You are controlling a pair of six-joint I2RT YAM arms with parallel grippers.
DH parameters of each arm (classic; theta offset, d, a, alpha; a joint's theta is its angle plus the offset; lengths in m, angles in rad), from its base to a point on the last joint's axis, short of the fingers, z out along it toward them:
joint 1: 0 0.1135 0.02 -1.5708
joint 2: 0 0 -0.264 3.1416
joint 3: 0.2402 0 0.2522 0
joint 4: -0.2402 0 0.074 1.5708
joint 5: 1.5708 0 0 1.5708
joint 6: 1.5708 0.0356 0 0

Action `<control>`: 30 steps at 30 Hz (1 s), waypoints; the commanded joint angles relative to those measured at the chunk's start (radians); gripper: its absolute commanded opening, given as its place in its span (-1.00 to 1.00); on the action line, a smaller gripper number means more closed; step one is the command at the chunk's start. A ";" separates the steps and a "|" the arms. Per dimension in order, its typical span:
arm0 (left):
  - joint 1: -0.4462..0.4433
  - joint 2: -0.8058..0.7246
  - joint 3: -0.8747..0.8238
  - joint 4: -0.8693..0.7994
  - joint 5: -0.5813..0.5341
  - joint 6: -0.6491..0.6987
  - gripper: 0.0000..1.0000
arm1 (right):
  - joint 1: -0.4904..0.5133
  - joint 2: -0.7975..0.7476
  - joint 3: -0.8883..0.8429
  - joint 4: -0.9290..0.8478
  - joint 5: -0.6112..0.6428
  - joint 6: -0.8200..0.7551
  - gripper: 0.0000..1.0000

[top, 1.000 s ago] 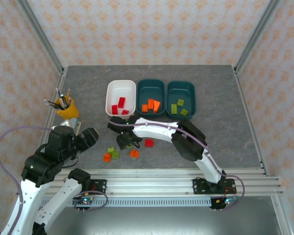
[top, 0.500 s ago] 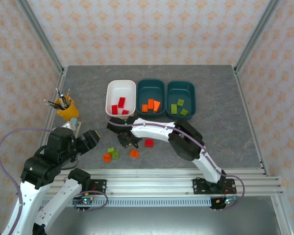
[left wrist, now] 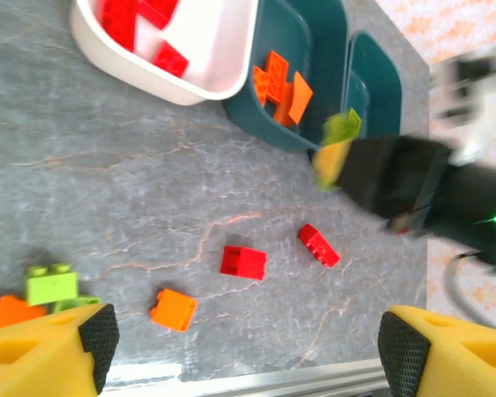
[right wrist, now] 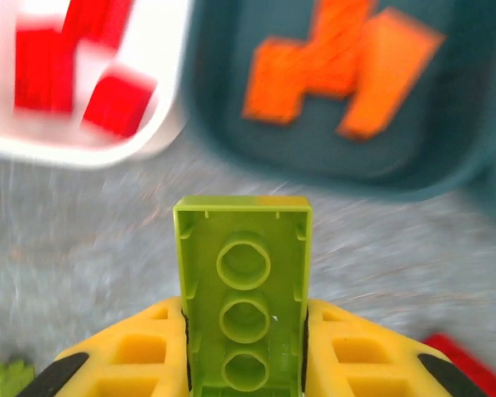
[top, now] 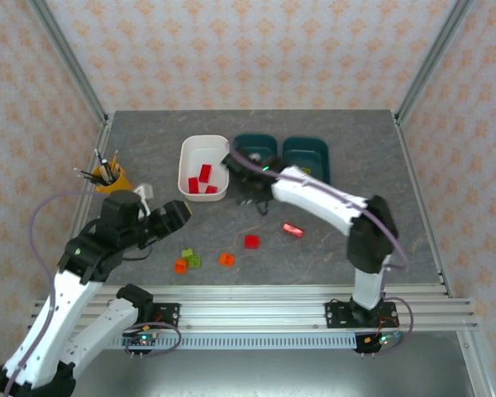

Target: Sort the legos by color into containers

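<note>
My right gripper (right wrist: 244, 351) is shut on a lime green oblong brick (right wrist: 243, 285), which it holds upright off the table, just in front of the middle teal tub (top: 255, 147) holding orange bricks (right wrist: 339, 66). The white tub (top: 200, 150) holds red bricks (left wrist: 136, 21). The right teal tub (top: 307, 152) is partly hidden by the arm. Loose on the table lie two red bricks (top: 251, 241) (top: 293, 230), two orange bricks (top: 226, 260) (top: 180, 265) and green bricks (top: 190, 257). My left gripper (top: 180, 212) hangs open and holds nothing, left of the loose bricks.
A yellow cup of pencils (top: 109, 175) stands at the left, behind my left arm. The metal rail (top: 256, 298) runs along the near table edge. Open grey tabletop lies to the right of the tubs.
My right gripper closed on the green brick and carried it up from the loose pile toward the tubs. A second red brick now shows on the table. My left arm reached forward and right.
</note>
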 commanded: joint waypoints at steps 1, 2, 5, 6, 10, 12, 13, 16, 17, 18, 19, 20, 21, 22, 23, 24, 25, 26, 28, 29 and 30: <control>-0.066 0.117 0.064 0.170 0.001 0.009 0.70 | -0.138 -0.042 -0.056 -0.084 0.044 -0.038 -0.52; -0.095 0.168 0.083 0.196 -0.014 0.013 0.70 | -0.186 -0.038 -0.057 -0.096 0.043 -0.045 -0.52; -0.168 0.311 0.152 0.267 -0.048 0.023 0.69 | -0.308 0.005 -0.033 -0.123 0.043 -0.052 -0.52; -0.184 0.350 0.173 0.283 -0.054 0.025 0.70 | -0.336 0.027 -0.016 -0.134 0.055 -0.057 -0.52; -0.210 0.508 0.260 0.352 -0.060 0.022 0.70 | -0.433 0.157 0.098 -0.170 0.098 -0.073 -0.52; -0.211 0.566 0.290 0.373 -0.060 0.021 0.70 | -0.460 0.231 0.168 -0.202 0.122 -0.073 -0.52; -0.210 0.594 0.310 0.377 -0.059 0.025 0.69 | -0.472 0.273 0.200 -0.219 0.133 -0.073 -0.52; -0.210 0.664 0.364 0.374 -0.054 0.040 0.69 | -0.491 0.357 0.271 -0.248 0.164 -0.070 -0.51; -0.210 0.681 0.379 0.375 -0.053 0.041 0.69 | -0.496 0.379 0.288 -0.252 0.168 -0.069 -0.50; -0.210 0.693 0.387 0.375 -0.053 0.041 0.69 | -0.499 0.398 0.300 -0.253 0.166 -0.069 -0.50; -0.211 0.704 0.396 0.377 -0.054 0.043 0.69 | -0.504 0.418 0.316 -0.258 0.167 -0.069 -0.50; -0.211 0.712 0.402 0.378 -0.054 0.043 0.68 | -0.506 0.438 0.331 -0.265 0.173 -0.073 -0.50; -0.210 0.717 0.405 0.377 -0.056 0.042 0.68 | -0.506 0.454 0.344 -0.272 0.181 -0.074 -0.49; -0.211 0.721 0.408 0.373 -0.058 0.041 0.68 | -0.507 0.472 0.358 -0.283 0.187 -0.074 -0.47; -0.210 0.723 0.408 0.371 -0.059 0.042 0.68 | -0.507 0.486 0.369 -0.291 0.194 -0.073 -0.44; -0.210 0.723 0.407 0.370 -0.061 0.042 0.68 | -0.507 0.494 0.373 -0.296 0.196 -0.073 -0.40; -0.210 0.721 0.404 0.369 -0.061 0.042 0.68 | -0.507 0.497 0.373 -0.296 0.198 -0.071 -0.35; -0.210 0.719 0.400 0.366 -0.063 0.042 0.68 | -0.506 0.497 0.369 -0.291 0.197 -0.069 -0.29; -0.210 0.714 0.396 0.359 -0.069 0.043 0.68 | -0.506 0.496 0.367 -0.286 0.188 -0.068 -0.11; -0.211 0.711 0.394 0.353 -0.072 0.043 0.68 | -0.506 0.492 0.371 -0.286 0.180 -0.067 -0.03; -0.210 0.709 0.393 0.349 -0.073 0.043 0.68 | -0.507 0.487 0.374 -0.286 0.174 -0.068 0.02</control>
